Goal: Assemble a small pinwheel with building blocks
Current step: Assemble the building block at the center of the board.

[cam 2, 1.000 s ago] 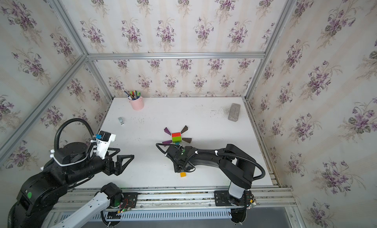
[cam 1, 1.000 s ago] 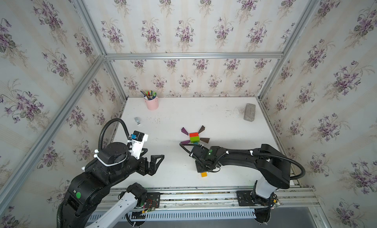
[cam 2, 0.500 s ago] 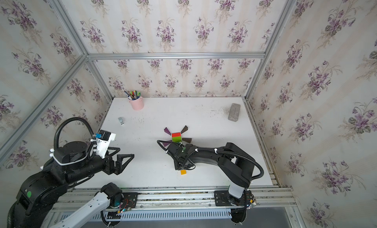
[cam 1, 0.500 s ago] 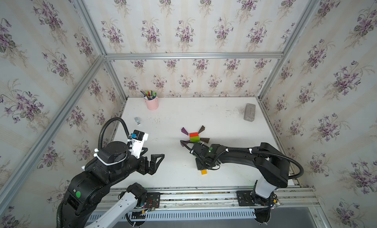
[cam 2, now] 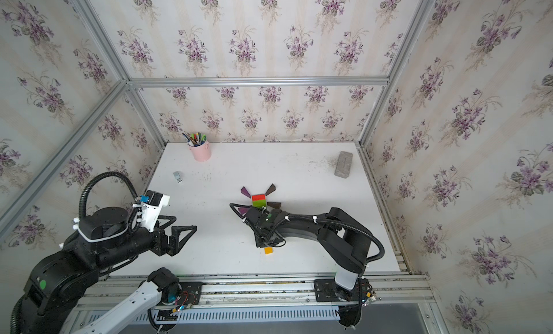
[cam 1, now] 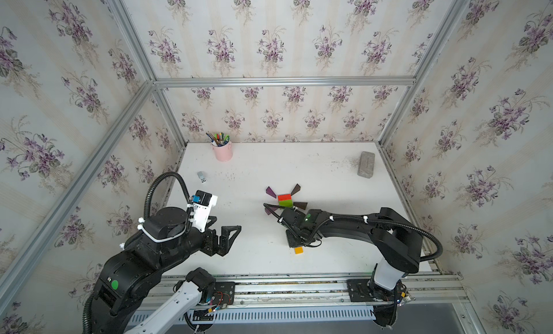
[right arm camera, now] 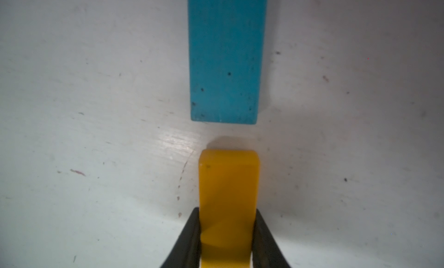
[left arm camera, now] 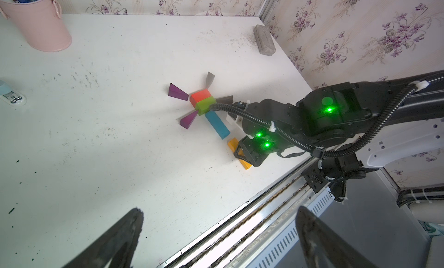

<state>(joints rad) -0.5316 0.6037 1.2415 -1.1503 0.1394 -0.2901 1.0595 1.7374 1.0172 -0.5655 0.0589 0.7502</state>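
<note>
Yellow bar (right arm camera: 229,178) is pinched in my right hand (right arm camera: 227,210), lined up with the blue bar (right arm camera: 225,55), a small gap between them. The blue bar touches the green brick (left arm camera: 205,105) beside the red brick (left arm camera: 200,96), with wedges (left arm camera: 177,91) around them, in the middle of the surface (left arm camera: 96,134). My left hand (left arm camera: 219,217) hangs spread wide, well apart.

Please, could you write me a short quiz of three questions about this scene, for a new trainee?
1. True or false: the yellow bar touches the blue bar.
2. The right gripper is: A) open and empty; B) shut on the yellow bar; C) shut on the blue bar.
3. Fill in: the left gripper has its jaws ____, holding nothing.
Key: 1 false, a gap shows between them; 2 B; 3 open.
</note>
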